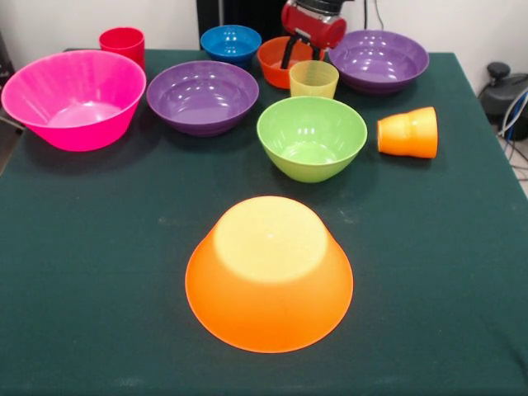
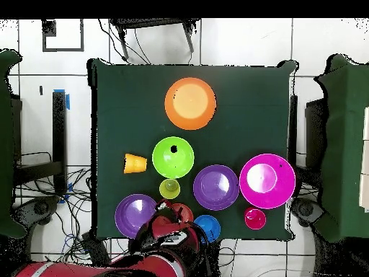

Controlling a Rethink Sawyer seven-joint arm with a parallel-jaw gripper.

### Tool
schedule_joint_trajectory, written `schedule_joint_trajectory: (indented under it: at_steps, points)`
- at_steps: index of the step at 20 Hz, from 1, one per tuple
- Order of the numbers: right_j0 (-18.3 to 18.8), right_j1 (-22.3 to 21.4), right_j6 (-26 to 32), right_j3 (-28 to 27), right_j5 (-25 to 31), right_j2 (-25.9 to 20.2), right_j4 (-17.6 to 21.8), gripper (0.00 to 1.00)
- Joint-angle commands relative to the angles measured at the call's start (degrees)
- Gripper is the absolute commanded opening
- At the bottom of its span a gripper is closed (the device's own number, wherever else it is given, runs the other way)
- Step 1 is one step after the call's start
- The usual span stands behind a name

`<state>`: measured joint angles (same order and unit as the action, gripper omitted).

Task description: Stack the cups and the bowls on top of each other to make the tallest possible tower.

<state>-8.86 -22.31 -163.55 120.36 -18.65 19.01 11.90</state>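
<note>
My gripper (image 1: 302, 54) hangs open at the far side of the table, its two black fingers over the small orange-red bowl (image 1: 273, 59); the overhead view shows it (image 2: 170, 218) covering part of that bowl (image 2: 181, 211). The pale yellow cup (image 1: 313, 79) stands upright just in front. The big orange bowl (image 1: 269, 276) lies upside down near the front. The green bowl (image 1: 311, 137) sits mid-table. The orange cup (image 1: 408, 132) lies on its side at the right. Two purple bowls (image 1: 203, 96) (image 1: 379, 60), the pink bowl (image 1: 74, 99), blue bowl (image 1: 231, 42) and red cup (image 1: 122, 41) stand upright.
The dark green table (image 1: 99, 272) ends close behind the back row of bowls. Cables and a black stand (image 1: 502, 91) lie beyond the right edge. In the overhead view the red arm (image 2: 94, 273) reaches in from the bottom left.
</note>
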Motion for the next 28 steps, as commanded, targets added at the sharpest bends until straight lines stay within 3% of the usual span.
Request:
schedule_joint_trajectory:
  at_steps: [1,8,19,28]
  points:
    - [-0.09,-0.37,-1.39,-2.84,4.35,-8.38,0.46,1.00]
    - [-1.46,-0.85,-1.87,-3.42,6.24,-8.38,-1.80,1.00]
    - [-3.85,2.70,-3.25,-2.99,3.96,-6.10,-3.49,1.00]
    - [-2.88,4.98,-5.43,-0.94,-0.45,-7.27,-2.74,1.00]
